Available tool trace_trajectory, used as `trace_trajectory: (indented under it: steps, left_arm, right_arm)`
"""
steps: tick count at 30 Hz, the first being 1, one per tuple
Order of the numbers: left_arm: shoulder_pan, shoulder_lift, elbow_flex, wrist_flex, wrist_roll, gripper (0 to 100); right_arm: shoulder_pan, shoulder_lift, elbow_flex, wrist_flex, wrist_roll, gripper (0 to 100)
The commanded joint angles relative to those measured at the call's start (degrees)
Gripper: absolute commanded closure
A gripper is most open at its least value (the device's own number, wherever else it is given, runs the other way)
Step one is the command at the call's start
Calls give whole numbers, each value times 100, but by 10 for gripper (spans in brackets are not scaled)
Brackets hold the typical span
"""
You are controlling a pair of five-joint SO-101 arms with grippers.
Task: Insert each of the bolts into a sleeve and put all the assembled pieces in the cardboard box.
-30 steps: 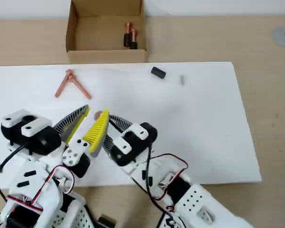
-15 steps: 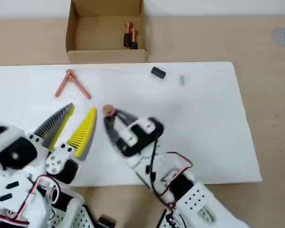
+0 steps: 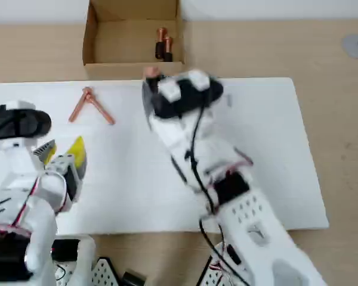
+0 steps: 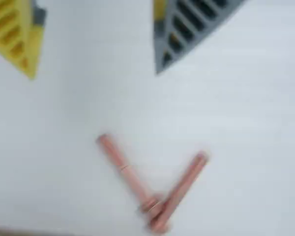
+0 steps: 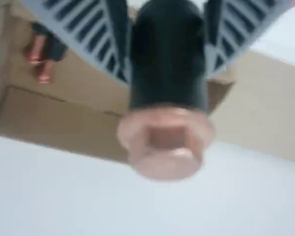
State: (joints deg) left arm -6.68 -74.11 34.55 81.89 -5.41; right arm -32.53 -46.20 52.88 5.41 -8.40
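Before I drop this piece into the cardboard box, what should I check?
1. Grip: right gripper shut on the assembled piece: ok.
2. Position: piece over the cardboard box opening: not ok, it looks short of the front wall.
3. Room: ok, two finished pieces lie at one side of the box.
4. Clearance: left gripper open short of the two loose bolts, out of the way: ok.
5. All bolts sleeved: not ok.

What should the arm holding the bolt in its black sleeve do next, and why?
Probably carry it a little farther forward, over the front wall of the cardboard box, then let go. The right gripper is shut on the assembled piece, which hangs just short of that wall. Two finished pieces lie inside the box.
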Motion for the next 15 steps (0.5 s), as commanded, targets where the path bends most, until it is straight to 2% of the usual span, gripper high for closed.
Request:
trace_trajectory:
  steps: [1,8,15]
  left_arm:
    - [-448,462,378,-343,-26,833]
    - [-747,1815,818,-1213,-53,829]
    - [-721,3178,-97,-1530,-26,829]
  right_arm:
    - [347,1376,-1710,62,70,989]
    - [514,4347,-4391,1310,545,989]
    - [1112,7160,-7248,1495,563,989]
